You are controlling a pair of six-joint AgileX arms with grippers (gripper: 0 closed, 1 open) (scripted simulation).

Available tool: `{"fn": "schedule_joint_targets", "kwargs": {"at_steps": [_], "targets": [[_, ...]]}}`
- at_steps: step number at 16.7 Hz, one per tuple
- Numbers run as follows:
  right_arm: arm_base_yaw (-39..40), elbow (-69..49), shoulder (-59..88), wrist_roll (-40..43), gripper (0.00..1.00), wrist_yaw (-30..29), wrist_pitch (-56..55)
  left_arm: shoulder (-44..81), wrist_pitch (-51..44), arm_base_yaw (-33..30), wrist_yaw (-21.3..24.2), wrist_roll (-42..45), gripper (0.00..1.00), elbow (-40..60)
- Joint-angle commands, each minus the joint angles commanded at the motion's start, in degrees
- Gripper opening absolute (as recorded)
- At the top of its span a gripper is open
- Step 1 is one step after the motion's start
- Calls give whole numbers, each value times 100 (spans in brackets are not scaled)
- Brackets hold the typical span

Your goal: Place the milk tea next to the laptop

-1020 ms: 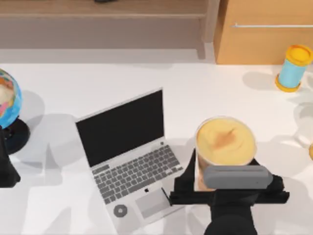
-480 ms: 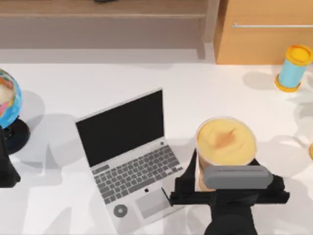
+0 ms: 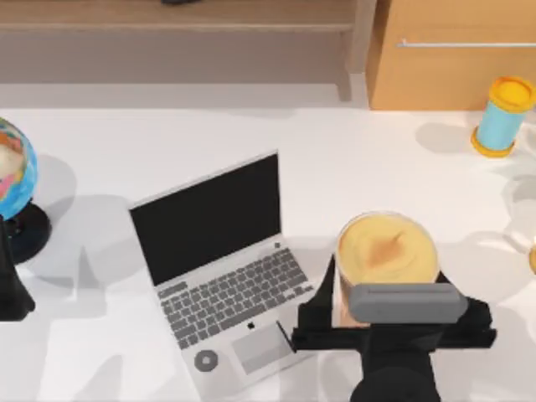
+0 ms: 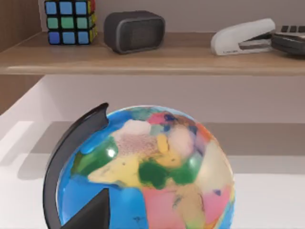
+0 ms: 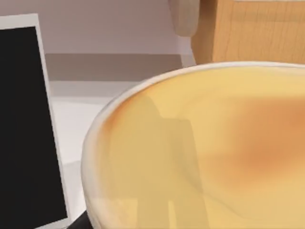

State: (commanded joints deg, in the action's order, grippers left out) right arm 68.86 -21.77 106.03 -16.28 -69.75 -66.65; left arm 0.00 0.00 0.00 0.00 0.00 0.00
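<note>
Where the right gripper (image 3: 387,314) sits at the near edge of the bench (image 3: 368,159), you see its jaws just opened around the milk tea (image 3: 387,249), one on either side. The cup stands upright, its creamy round top facing up, just right of the laptop (image 3: 219,272). The laptop is open, its black screen tilted back. Your left gripper (image 3: 12,289) is parked at the left edge by the globe (image 4: 147,167); you cannot tell how its jaws stand. Farther back on the right, a light-blue cylinder (image 3: 501,117) stands beside a wooden cabinet (image 3: 452,54). A shelf (image 4: 152,55) carries a stapler (image 4: 243,36).
</note>
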Motion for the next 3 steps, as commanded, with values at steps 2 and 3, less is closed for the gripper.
{"fn": "schedule_joint_targets", "kwargs": {"at_steps": [2,3], "targets": [[0,0,0,0,100,0,0,0,0,0,0,0,100,0],[0,0,0,0,100,0,0,0,0,0,0,0,100,0]]}}
